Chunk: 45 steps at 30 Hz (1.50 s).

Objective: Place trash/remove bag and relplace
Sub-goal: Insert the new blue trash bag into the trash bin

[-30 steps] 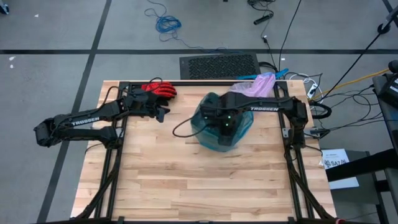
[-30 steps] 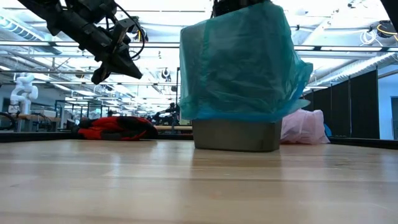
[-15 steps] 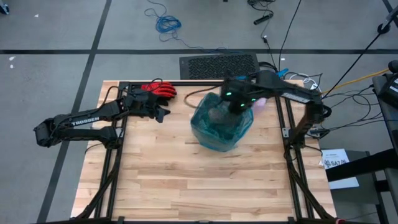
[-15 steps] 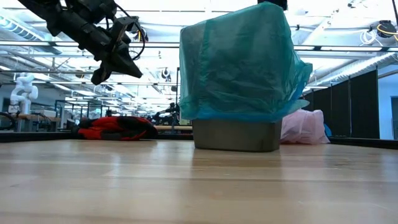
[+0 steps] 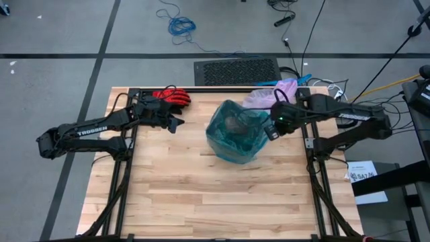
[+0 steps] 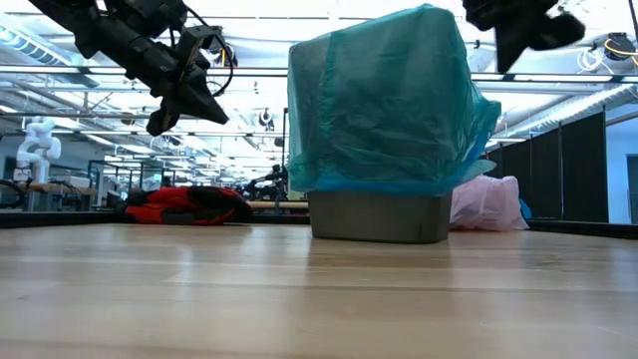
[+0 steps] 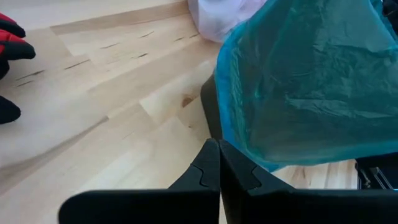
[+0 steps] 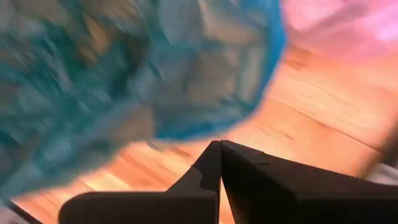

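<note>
Left gripper (image 5: pixel 176 124) is clenched on nothing, parked above the table's back-left part, just beside the red glove (image 5: pixel 172 97); leave that arm waiting. The wrist view shows its two fingers pressed flat together, pointing toward the bin.

Moving right: the grey bin (image 6: pixel 377 216) stands mid-table with the teal-green bag (image 5: pixel 236 131) stretched over its rim and skirting down the sides, base exposed in the low view. Something dark sits inside at the back; can't tell if it's trash. No loose trash lumps visible on the table.

Right of that: your right gripper (image 5: pixel 271 128) is pinched closed, empty, hanging just beside the bin's right rim, above table level. Behind it, the lilac-pink bag (image 5: pixel 274 94) lies bunched on the table's back edge, apart from the bin.

Step judgement: looks like the replace stage, with the old liner out and the fresh one fitted. Task near its end. Next move likely only calls for you to check the teal liner seats evenly around the rim, tuck any slack, then pull the right arm clear without snagging plastic.
</note>
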Tool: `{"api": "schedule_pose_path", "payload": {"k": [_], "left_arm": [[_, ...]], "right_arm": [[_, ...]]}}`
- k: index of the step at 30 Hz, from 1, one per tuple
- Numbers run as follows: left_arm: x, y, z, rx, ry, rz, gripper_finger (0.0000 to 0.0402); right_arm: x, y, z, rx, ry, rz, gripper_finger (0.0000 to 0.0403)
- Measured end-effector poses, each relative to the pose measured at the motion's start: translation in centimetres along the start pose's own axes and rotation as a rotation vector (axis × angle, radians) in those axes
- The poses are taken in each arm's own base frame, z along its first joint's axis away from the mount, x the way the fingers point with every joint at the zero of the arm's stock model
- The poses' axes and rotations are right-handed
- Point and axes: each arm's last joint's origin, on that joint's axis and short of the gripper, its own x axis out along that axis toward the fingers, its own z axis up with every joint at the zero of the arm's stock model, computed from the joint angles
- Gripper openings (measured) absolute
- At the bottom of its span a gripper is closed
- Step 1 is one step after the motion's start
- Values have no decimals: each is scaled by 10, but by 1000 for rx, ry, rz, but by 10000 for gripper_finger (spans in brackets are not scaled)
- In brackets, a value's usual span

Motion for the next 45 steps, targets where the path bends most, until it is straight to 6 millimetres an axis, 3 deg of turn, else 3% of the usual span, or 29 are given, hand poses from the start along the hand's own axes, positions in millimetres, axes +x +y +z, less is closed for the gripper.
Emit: {"api": "schedule_pose_path", "payload": {"k": [5, 11, 17, 23, 29, 37, 41, 45], "left_arm": [[0, 0, 0, 0, 0, 0, 0], [0, 0, 0, -2, 3, 3, 0], [0, 1, -1, -4, 9, 8, 0], [0, 1, -1, -5, 12, 10, 0], [0, 1, -1, -4, 14, 7, 0], [0, 1, -2, -5, 18, 7, 0], [0, 1, -2, -5, 19, 7, 0], [0, 1, -2, -6, 15, 14, 0]], "right_arm": [[30, 9, 8, 30, -83, 132, 0], [60, 14, 28, 16, -139, 148, 0], [55, 15, 56, -20, -283, 273, 0], [51, -7, 66, 44, -308, 166, 0], [56, -11, 99, 85, -454, 211, 0], [107, -10, 144, 85, -401, 334, 0], [132, -6, 152, 80, -328, 360, 0], [138, -6, 152, 72, -293, 367, 0]]}}
